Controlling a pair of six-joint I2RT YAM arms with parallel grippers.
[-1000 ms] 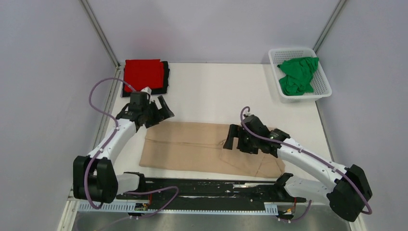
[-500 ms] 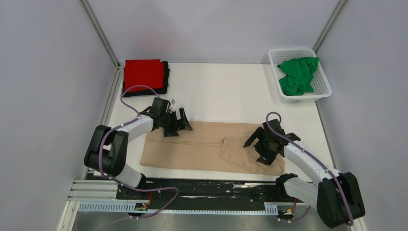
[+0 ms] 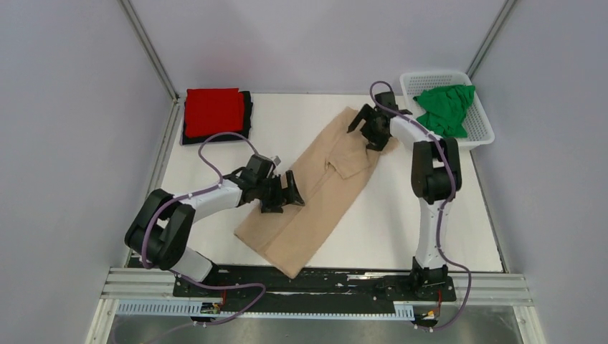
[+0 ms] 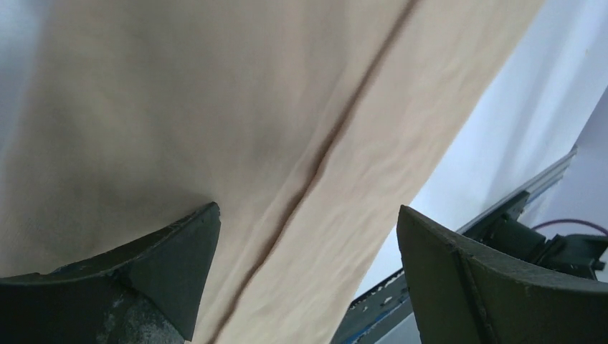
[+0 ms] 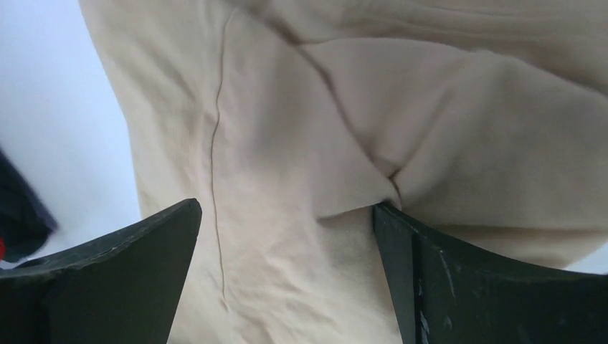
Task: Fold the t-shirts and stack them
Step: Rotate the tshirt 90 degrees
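Under the left tool [image 3: 282,195] lies the beige t-shirt [image 3: 323,186], spread flat on the desk [image 3: 401,215]. Its long axis runs on a slant, from the near end beside the left arm's base to the far end by the right tool [image 3: 367,129]. The left tool sits over the shirt's left edge, about midway along its length, with its fingers [image 4: 143,287] spread wide and nothing pinched between them. In the left wrist view a dark fold line [image 4: 315,165] crosses the cloth slantwise between them.

The right tool hangs over the far end of the shirt, its fingers [image 5: 107,287] also spread apart and gripping nothing. Just below it, in the right wrist view, a folded-in sleeve [image 5: 430,136] lies on top of the shirt body. Whether either tool touches the cloth cannot be told.

Well beyond the left tool, at the far left corner of the desk, a folded red t-shirt [image 3: 213,110] rests on a folded black t-shirt [image 3: 247,115]. Just to the right of the right tool stands a white basket [image 3: 430,77] holding a crumpled green t-shirt [image 3: 444,111].
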